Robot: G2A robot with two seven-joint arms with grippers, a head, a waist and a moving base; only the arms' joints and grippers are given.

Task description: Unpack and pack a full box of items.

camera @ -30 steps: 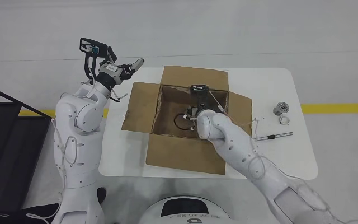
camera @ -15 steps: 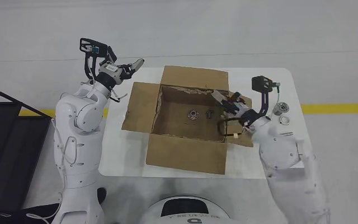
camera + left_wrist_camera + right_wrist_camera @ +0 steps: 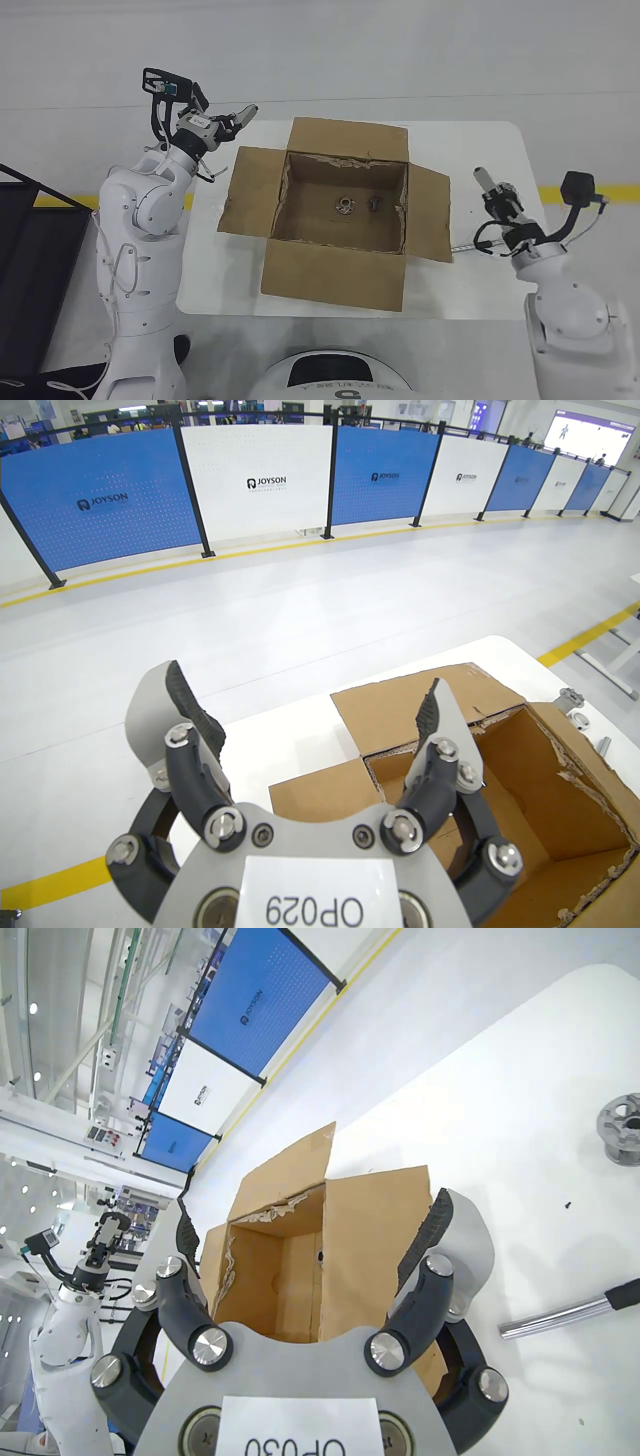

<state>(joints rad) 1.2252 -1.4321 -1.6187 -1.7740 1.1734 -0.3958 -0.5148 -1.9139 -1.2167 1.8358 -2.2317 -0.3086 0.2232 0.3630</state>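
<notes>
Top view: an open cardboard box (image 3: pixel 335 275) stands at the middle of the white worktop (image 3: pixel 470 140), all four flaps folded out. On its floor, near the middle, lie a small round metal part (image 3: pixel 345 206) and, just beside it, a smaller part (image 3: pixel 376 203). The left tool (image 3: pixel 240 117) hangs over the far left corner of the worktop, outside the box. The right tool (image 3: pixel 492 188) hangs near the right edge, just past the box's right flap. A thin metal rod (image 3: pixel 462 246) lies beside that flap, its length running toward the right edge.

Left wrist view: the left tool (image 3: pixel 305 710) is spread wide and empty, and the box (image 3: pixel 565 795) opens ahead of it.

Right wrist view: the right tool (image 3: pixel 315 1228) is also spread and empty, facing the box (image 3: pixel 370 1238). A metal hub (image 3: pixel 622 1128) and the rod (image 3: pixel 565 1313) rest on bare worktop nearby.

From the right tool, both parts lie toward the worktop's middle and down inside the box. That arm looks slightly nearer to them.
</notes>
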